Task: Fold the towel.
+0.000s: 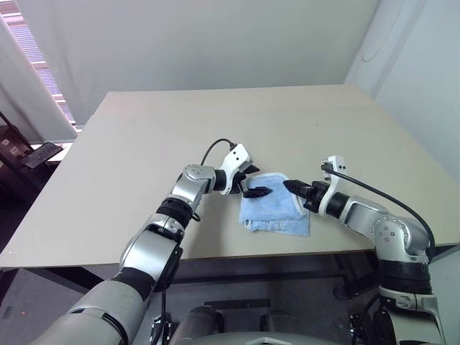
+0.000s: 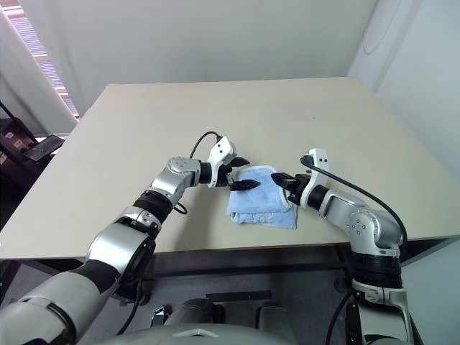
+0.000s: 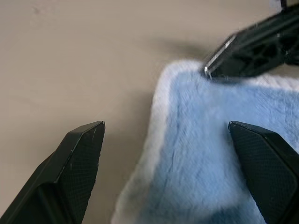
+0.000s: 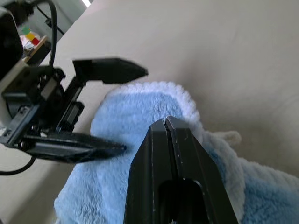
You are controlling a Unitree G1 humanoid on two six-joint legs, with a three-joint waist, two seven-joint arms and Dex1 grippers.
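Towel: we are looking at a small light-blue terry towel [image 1: 274, 208] with white stitched edging, lying in a rumpled, folded heap on the table, near the front edge and roughly midway between the two arms.
Towel layers: we are seeing one layer lying over another, with a rounded far corner edged in white and a small white tab poking out beside the fold in the right wrist view.
Table: we are noting a broad beige matte table top [image 1: 215, 129]; the towel is resting flat on it.
Left gripper: we are recording the black two-fingered left gripper [image 1: 251, 182] reaching in from the left over the towel's far left corner, its fingers standing wide apart. In the left wrist view one finger [image 3: 74, 163] is sitting over bare table and the other over blue cloth, so the white edge is lying between them; we cannot tell whether either tip is touching the cloth.
Right gripper: we are recording the black two-fingered right gripper [image 1: 293, 186] coming in from the right, its fingers pressed together with nothing between them. Its tip is resting at the towel's far edge, close to the left gripper's lower finger.
Surroundings: we are listing a pale wall beyond the table.
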